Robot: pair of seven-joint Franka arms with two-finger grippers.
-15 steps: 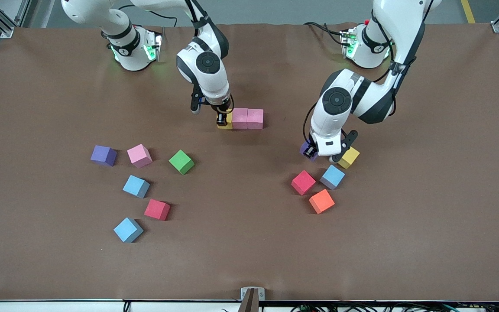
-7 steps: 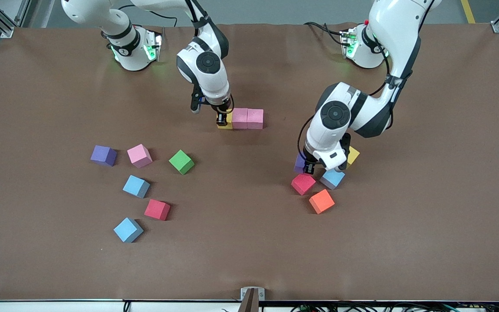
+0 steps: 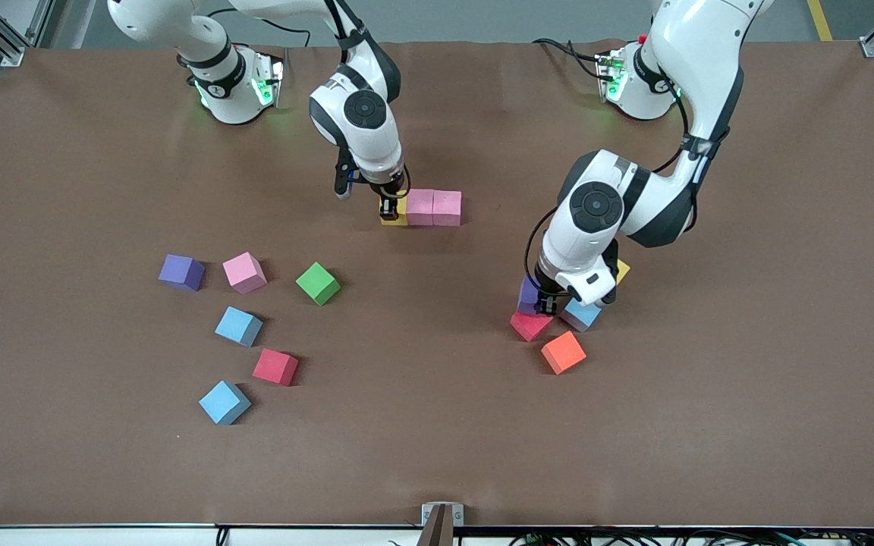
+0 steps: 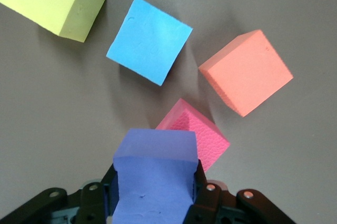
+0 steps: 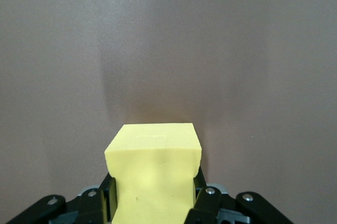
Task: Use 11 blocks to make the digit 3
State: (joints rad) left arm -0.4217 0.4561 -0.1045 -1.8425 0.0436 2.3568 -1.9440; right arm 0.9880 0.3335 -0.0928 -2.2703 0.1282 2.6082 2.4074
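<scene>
My right gripper (image 3: 390,206) is shut on a yellow block (image 3: 394,218) and holds it low against the end of a row of two pink blocks (image 3: 434,207). The yellow block sits low in the middle of the right wrist view (image 5: 154,166). My left gripper (image 3: 548,302) is shut on a purple block (image 3: 528,293) and holds it just over a red block (image 3: 528,327). In the left wrist view the purple block (image 4: 155,174) sits between the jaws, above the red block (image 4: 205,137), with light blue (image 4: 149,39), orange (image 4: 246,71) and yellow (image 4: 52,0) blocks around.
Toward the right arm's end lie loose blocks: purple (image 3: 181,271), pink (image 3: 244,272), green (image 3: 318,283), light blue (image 3: 238,326), red (image 3: 275,367), light blue (image 3: 224,402). By the left gripper lie light blue (image 3: 583,315), orange (image 3: 563,352) and yellow (image 3: 622,270) blocks.
My left gripper has moved toward the front camera with the purple block, from beside the loose yellow block to over the red block. The right arm has not moved.
</scene>
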